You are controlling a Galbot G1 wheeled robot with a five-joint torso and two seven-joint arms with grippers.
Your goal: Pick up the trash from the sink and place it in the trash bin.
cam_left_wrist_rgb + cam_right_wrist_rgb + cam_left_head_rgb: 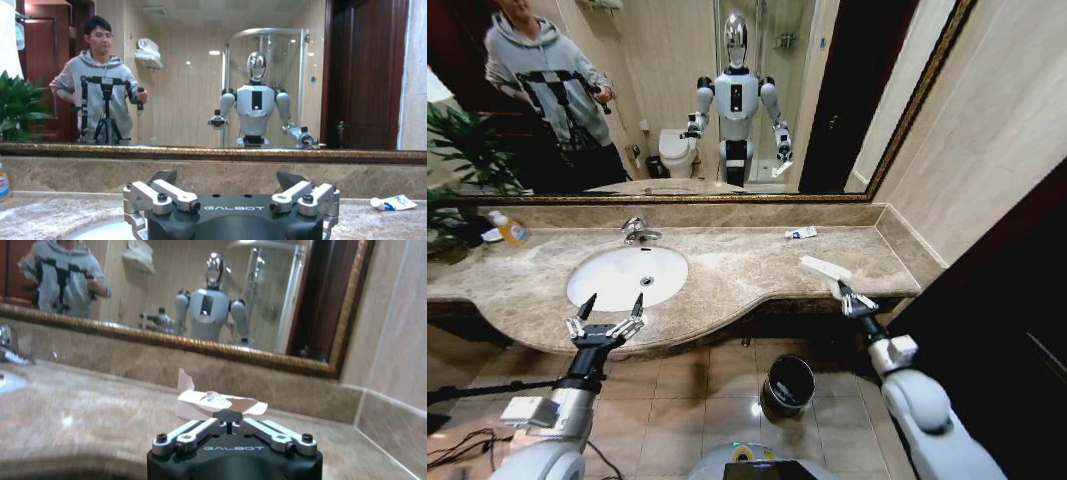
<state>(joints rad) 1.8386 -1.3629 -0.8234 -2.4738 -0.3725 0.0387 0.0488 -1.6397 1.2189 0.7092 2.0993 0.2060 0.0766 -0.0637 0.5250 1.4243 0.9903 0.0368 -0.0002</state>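
Dim warm light, fisheye-warped edges

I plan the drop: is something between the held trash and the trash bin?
Nothing visible. The right gripper, shut on the white trash, is at the countertop's front edge; the trash bin stands open on the floor below.

white sink (627, 277), dark trash bin (789, 384) below

My left gripper (608, 318): silver fingers w/ black tips, black body. Right gripper (851, 300): same colours, pinching white paper (217, 401). Sink (599, 282) white w/ chrome faucet (636, 231), in beige-brown veined marble counter (747, 270). White tube (802, 233) w/ blue mark at 1 o'clock. Bin (788, 385) dark, shiny rim.
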